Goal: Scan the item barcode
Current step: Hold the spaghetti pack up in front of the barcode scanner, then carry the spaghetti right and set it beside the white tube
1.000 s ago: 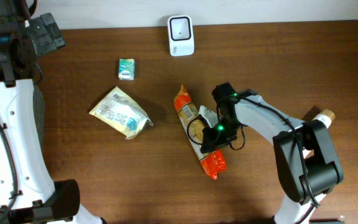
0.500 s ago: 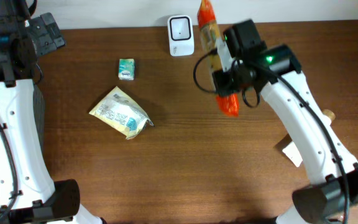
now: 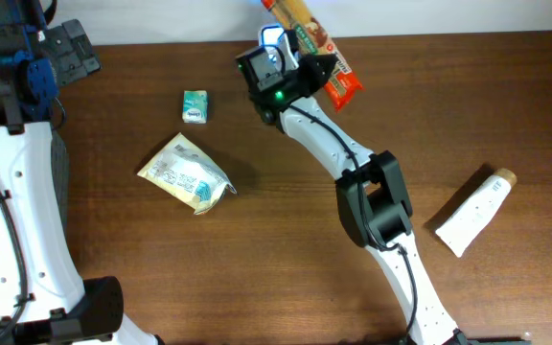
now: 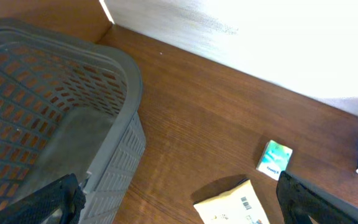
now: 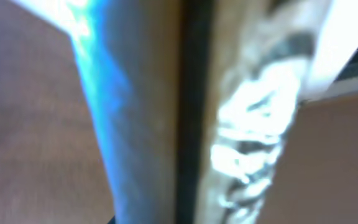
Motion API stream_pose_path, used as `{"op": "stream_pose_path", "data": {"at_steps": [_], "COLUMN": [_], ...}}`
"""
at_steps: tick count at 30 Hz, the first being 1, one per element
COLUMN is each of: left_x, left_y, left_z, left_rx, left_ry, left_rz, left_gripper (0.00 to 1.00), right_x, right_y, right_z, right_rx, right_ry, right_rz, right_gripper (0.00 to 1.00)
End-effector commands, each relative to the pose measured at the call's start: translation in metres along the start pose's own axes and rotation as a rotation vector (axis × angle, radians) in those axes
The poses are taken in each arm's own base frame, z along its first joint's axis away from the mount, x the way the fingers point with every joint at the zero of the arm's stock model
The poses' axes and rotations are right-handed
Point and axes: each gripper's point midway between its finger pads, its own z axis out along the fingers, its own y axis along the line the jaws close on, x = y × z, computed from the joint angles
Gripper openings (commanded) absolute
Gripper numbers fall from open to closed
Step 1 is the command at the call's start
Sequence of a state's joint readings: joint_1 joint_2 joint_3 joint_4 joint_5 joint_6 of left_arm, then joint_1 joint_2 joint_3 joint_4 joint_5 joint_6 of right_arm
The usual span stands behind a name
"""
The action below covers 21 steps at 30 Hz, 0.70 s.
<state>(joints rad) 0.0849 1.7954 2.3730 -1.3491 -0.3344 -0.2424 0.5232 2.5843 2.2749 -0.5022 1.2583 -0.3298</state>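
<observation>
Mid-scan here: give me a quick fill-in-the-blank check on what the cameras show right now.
1. The right gripper is shut on the ____ snack pack.
2. The jaws of the left gripper stand ____.
3. The grey slatted container in the left wrist view is a ____.
4. The tube with the tan cap is ____.

Missing words: orange; open; basket; white

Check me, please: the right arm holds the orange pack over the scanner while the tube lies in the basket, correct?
No: the tube lies on the table, as the overhead view shows. The right arm does hold the pack over the scanner.
</observation>
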Motion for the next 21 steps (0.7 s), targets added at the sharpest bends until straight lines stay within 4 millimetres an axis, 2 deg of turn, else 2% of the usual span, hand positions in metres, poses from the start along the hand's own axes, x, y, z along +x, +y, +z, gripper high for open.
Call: {"op": "stream_pose_path", "data": {"at_steps": [1,3,6,8,13,15,18,19,21], "left_x": [0.000,0.000,0.000,0.000,0.000,0.000,0.000,0.000,0.000], "left_y": [0.003,0.003,0.003,0.003,0.003,0.003,0.003,0.003,0.003], "left_z": [0.002,0.002,0.002,0.002,0.002,0.002,0.002,0.002,0.002], "left_rx": [-0.013,-0.013,-0.013,-0.013,-0.013,-0.013,-0.013,-0.013,-0.013], "left_ry": [0.000,0.000,0.000,0.000,0.000,0.000,0.000,0.000,0.000], "left_rz": [0.011,0.011,0.011,0.011,0.011,0.011,0.011,0.011,0.011], "left_gripper": [0.99,0.99,0.99,0.99,0.99,0.99,0.99,0.99,0.99], "right_x": [-0.017,-0.021,-0.012,-0.006,-0.002,-0.001,-0.019,-0.027,-0.046], "right_y": [-0.050,-0.039,-0.013,-0.004,-0.006,-0.010,-0.032,-0.046,-0.090], "right_z": [-0.003,0.000,0.007,0.009,0.009,0.002,-0.026,-0.040,-0.075], "right_rx": [0.149,0.135,0.126,0.136,0.161,0.188,0.186,0.181,0.164], "right_ry": [0.009,-0.007,0.004,0.018,0.034,0.053,0.013,-0.008,-0.061], "right_rz": [0.142,0.110,0.052,0.001,-0.017,-0.123,-0.081,-0.054,0.023], "right_gripper": [0.04,0.04,0.04,0.04,0.04,0.04,0.04,0.04,0.04]}}
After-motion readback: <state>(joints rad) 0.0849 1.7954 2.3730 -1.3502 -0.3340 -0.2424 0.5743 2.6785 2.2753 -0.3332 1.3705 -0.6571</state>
